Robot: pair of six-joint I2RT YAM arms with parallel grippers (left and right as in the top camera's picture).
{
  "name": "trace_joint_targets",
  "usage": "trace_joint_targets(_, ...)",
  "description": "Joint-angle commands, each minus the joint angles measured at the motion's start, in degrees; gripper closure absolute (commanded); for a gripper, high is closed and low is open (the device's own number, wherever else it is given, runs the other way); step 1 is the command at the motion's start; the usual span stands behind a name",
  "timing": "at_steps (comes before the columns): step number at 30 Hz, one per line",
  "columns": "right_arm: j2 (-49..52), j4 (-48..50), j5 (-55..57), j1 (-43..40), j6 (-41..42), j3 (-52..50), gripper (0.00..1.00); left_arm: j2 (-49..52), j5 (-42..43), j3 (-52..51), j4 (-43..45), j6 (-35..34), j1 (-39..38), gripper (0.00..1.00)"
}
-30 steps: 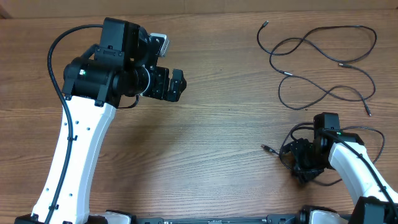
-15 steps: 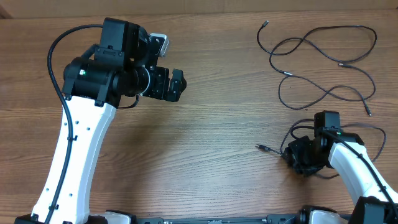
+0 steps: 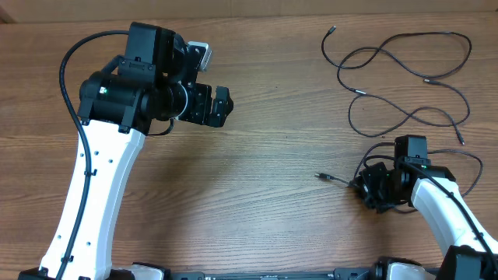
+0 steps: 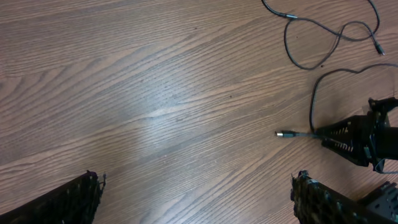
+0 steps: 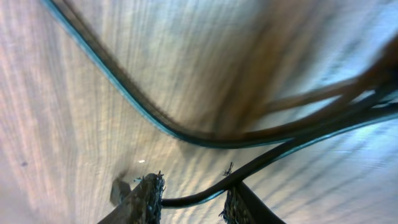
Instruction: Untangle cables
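Several thin black cables (image 3: 412,117) lie loose in open loops at the table's far right; part of them shows in the left wrist view (image 4: 311,62). My right gripper (image 3: 367,189) sits low at the near right, partly open and opening around one cable (image 5: 199,200) that runs between its fingers (image 5: 196,205). That cable's metal-tipped plug (image 3: 321,177) sticks out to the left of the gripper, also in the left wrist view (image 4: 281,133). More of the cable (image 3: 373,149) loops around the right wrist. My left gripper (image 3: 223,106) is open and empty, high above the table's left half (image 4: 199,199).
The wooden table (image 3: 257,194) fills all views. The left arm's thick black wiring (image 3: 68,78) arcs beside its white link. The right gripper (image 4: 357,140) shows at the right edge of the left wrist view.
My right gripper has moved left and slightly away from me, dragging the cable between its fingers; its plug has slid left across the table. The left arm and the loose cables have not moved.
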Motion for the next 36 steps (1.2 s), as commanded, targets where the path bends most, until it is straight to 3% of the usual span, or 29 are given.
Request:
trace_joint_targets(1, -0.1, 1.0, -3.3, -0.1, 0.2, -0.4, 0.66, -0.7, -0.2, 0.0, 0.0, -1.0, 0.0, 0.01)
trace_joint_targets(14, -0.1, 0.1, -3.3, -0.1, -1.4, 3.5, 0.59, -0.7, -0.2, 0.0, -0.1, -1.0, 0.0, 0.00)
trace_joint_targets(18, -0.1, -3.4, -3.3, -0.1, -4.8, 8.0, 0.47, -0.7, -0.2, 0.0, -0.2, -1.0, 0.0, 0.00)
trace_joint_targets(24, -0.1, -5.2, -3.0, -0.1, -13.9, 11.5, 0.37, -0.7, -0.2, 0.0, -0.2, -1.0, 0.0, 0.00)
trace_joint_targets(29, -0.1, -9.0, 3.9, -1.6, -14.9, 17.2, 0.31, -0.7, -0.2, 0.0, -0.5, -1.0, 0.0, 0.00)
trace_joint_targets(33, -0.1, -11.1, 10.9, -5.3, -15.7, 24.4, 0.20, -0.7, -0.2, 0.0, -1.2, -1.0, 0.0, 0.01)
trace_joint_targets(36, -0.1, -10.4, 18.1, -8.5, -17.0, 27.8, 0.21, -0.7, -0.2, 0.0, -1.3, -1.0, 0.0, 0.01)
